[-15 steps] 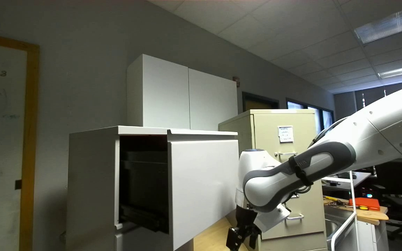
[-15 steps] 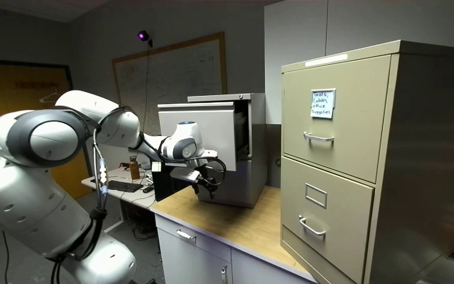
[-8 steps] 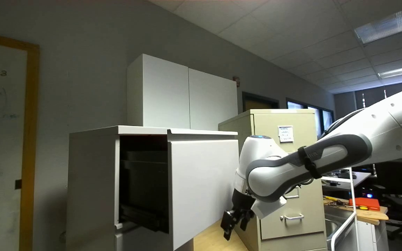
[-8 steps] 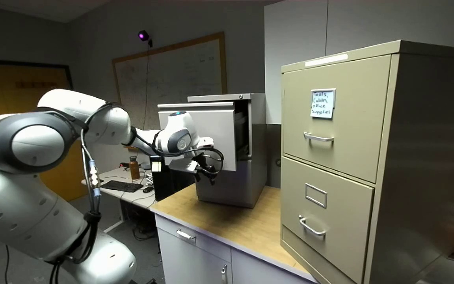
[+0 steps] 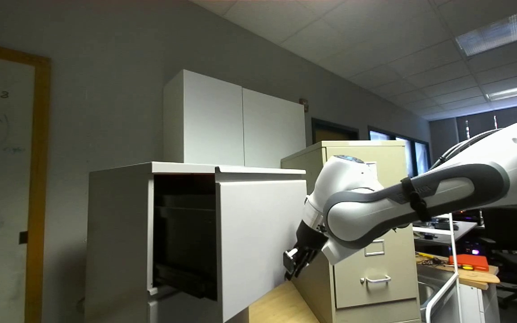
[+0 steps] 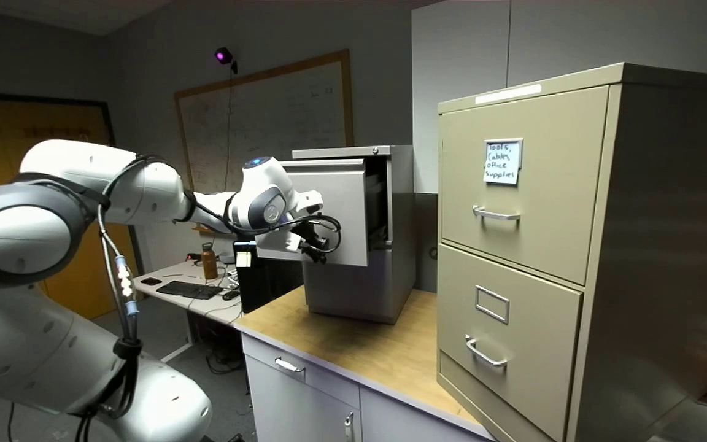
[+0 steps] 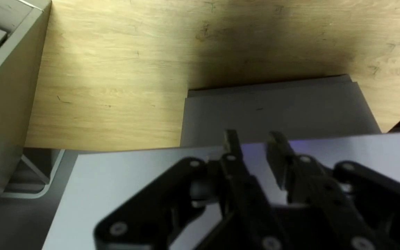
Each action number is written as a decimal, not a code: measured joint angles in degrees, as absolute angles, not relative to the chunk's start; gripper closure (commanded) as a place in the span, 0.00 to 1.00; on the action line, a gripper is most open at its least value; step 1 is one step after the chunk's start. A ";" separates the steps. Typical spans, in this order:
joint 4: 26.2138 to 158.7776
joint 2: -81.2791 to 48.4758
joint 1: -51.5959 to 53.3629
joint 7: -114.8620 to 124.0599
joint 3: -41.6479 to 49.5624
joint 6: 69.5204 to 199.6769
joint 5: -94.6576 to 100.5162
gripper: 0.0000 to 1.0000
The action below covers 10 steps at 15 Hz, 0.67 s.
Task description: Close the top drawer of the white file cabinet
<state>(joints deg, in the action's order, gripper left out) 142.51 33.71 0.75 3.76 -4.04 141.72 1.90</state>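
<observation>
In an exterior view the top drawer (image 5: 263,233) stands well out of the white file cabinet (image 5: 117,237), its dark interior (image 5: 184,233) showing behind the plain front, and the gripper (image 5: 291,269) hangs on the outer side of that front, low down, near the upright edge farther from the camera, so the push should run from the gripper straight into the front, toward the cabinet body. In an exterior view that looks over the wooden countertop (image 6: 353,337) past the beige cabinet (image 6: 531,239), the gripper overlaps the lower part of the drawer's front, a broad flat face set across the line of that push; whether it touches or stops just short, I cannot tell. In the wrist view the fingertips (image 7: 233,139) stand a little apart, with a narrow gap and nothing held between them, and line up with the bottom edge of the drawer's front; the lower drawer front (image 7: 280,111) lies past that edge. A push this low looks chancy to me: the tips could slip under, so contact a bit higher up the face seems wiser
</observation>
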 measured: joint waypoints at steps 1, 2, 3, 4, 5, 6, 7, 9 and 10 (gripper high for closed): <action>142.52 34.20 0.85 3.76 -4.05 142.22 1.90 0.96; 142.53 34.67 0.98 3.76 -4.05 142.67 1.90 0.99; 142.55 35.18 1.09 3.77 -4.06 143.14 1.90 0.96; 142.60 35.70 1.19 3.77 -4.07 143.51 1.90 0.95; 142.64 36.28 1.27 3.78 -4.07 143.87 1.89 0.95; 142.65 36.93 1.36 3.78 -4.07 144.25 1.87 0.93; 142.69 37.63 1.48 3.78 -4.06 144.75 1.79 0.93; 142.87 39.03 1.66 3.90 -4.06 146.14 1.59 0.94; 143.03 39.64 1.76 3.93 -4.04 147.01 1.35 0.94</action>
<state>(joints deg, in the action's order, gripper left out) 143.03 39.64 1.76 3.93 -4.04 147.01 1.35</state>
